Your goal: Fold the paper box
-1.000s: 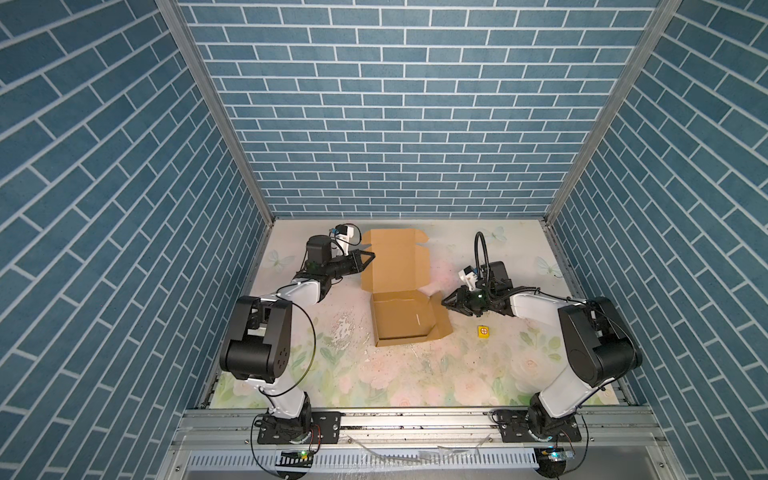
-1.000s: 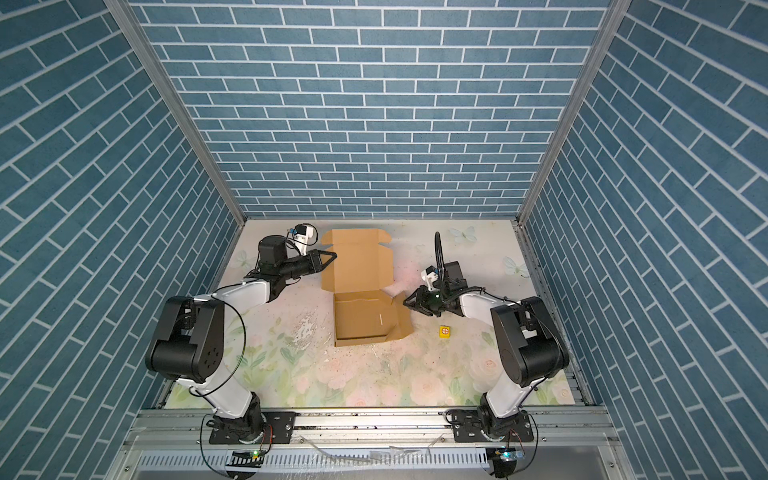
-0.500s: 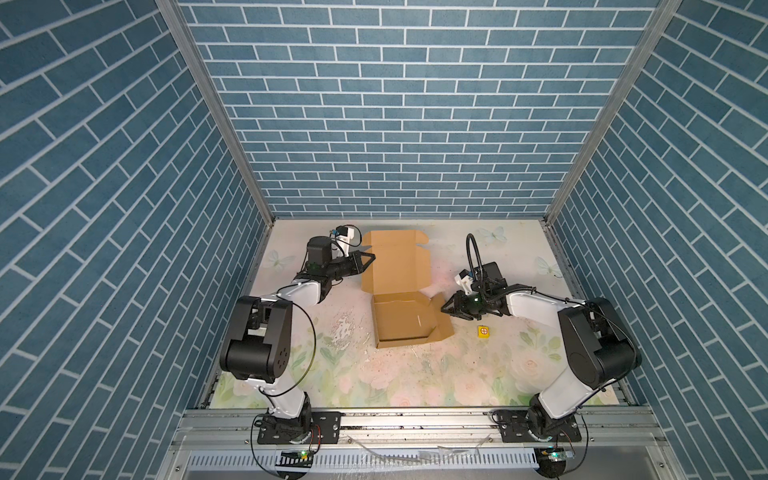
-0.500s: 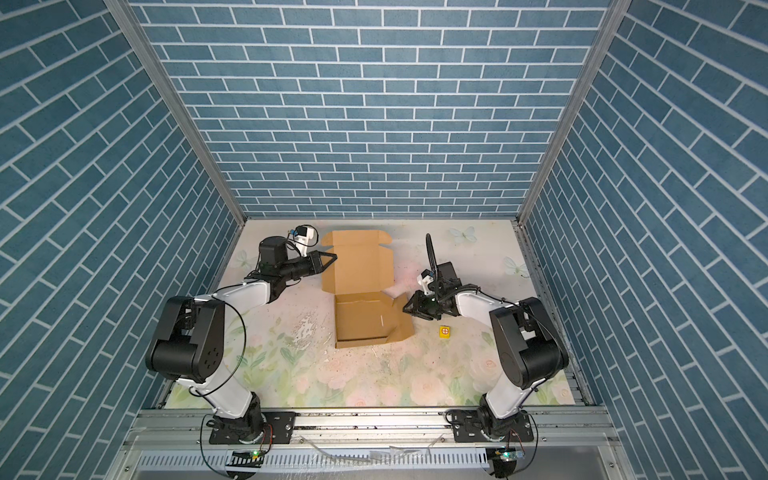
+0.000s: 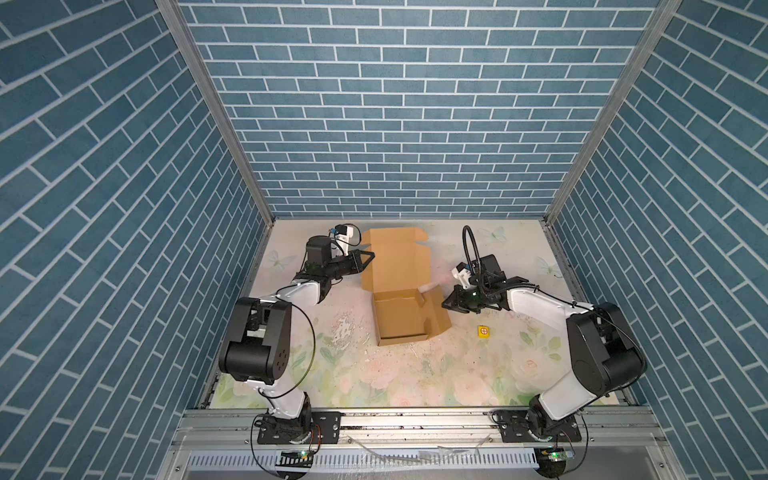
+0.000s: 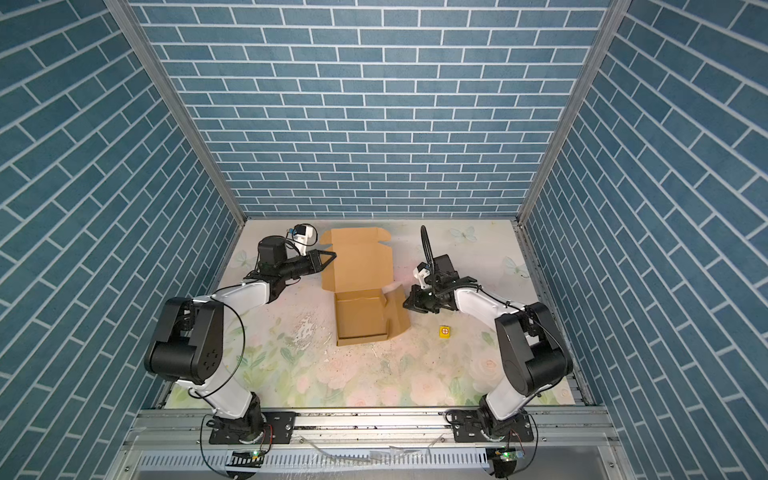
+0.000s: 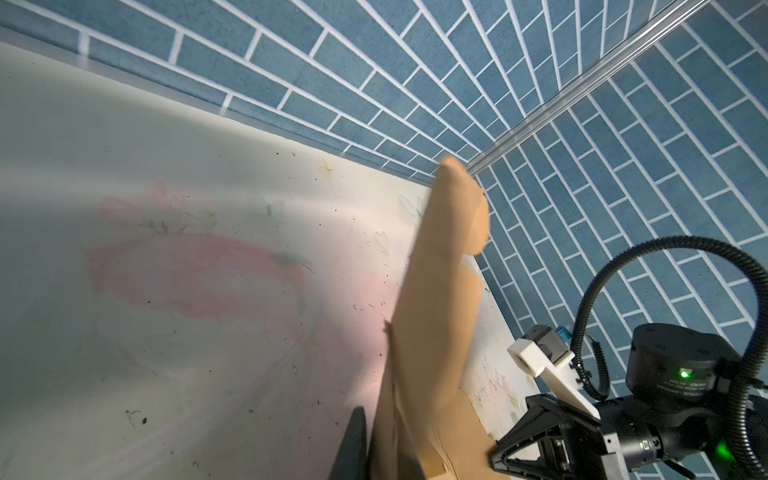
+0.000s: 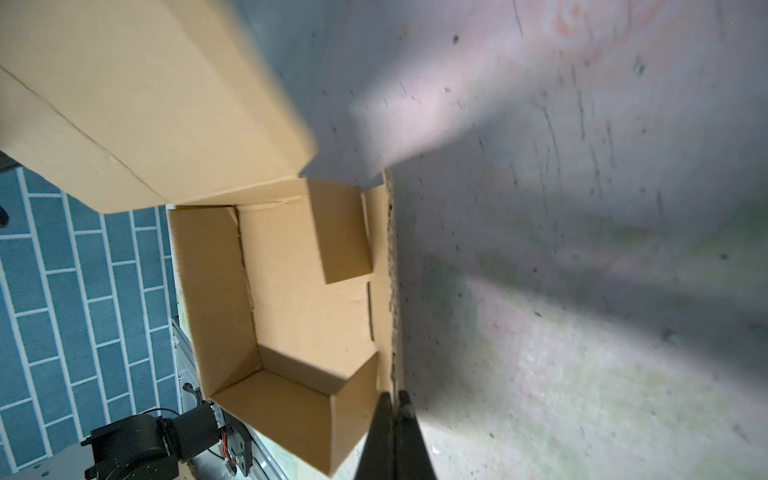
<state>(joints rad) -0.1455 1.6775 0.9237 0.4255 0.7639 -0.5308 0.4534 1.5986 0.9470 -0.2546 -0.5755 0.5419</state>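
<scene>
Found box (image 5: pixel 401 320) mid-table, between the arms. Counted left and near walls up; right flap (image 5: pixel 438 311) splayed outward, not tucked. Saw lid (image 5: pixel 392 259) raised at the back, open. Read left gripper (image 5: pixel 370 257) as clamped on lid's left edge. Saw right gripper (image 8: pixel 392 399) clenched at flap's outer edge; couldn't confirm a pinch. Judged roughly half done: flap tuck and lid closing left. Ignored cube (image 5: pixel 483 331) on table right of box.
</scene>
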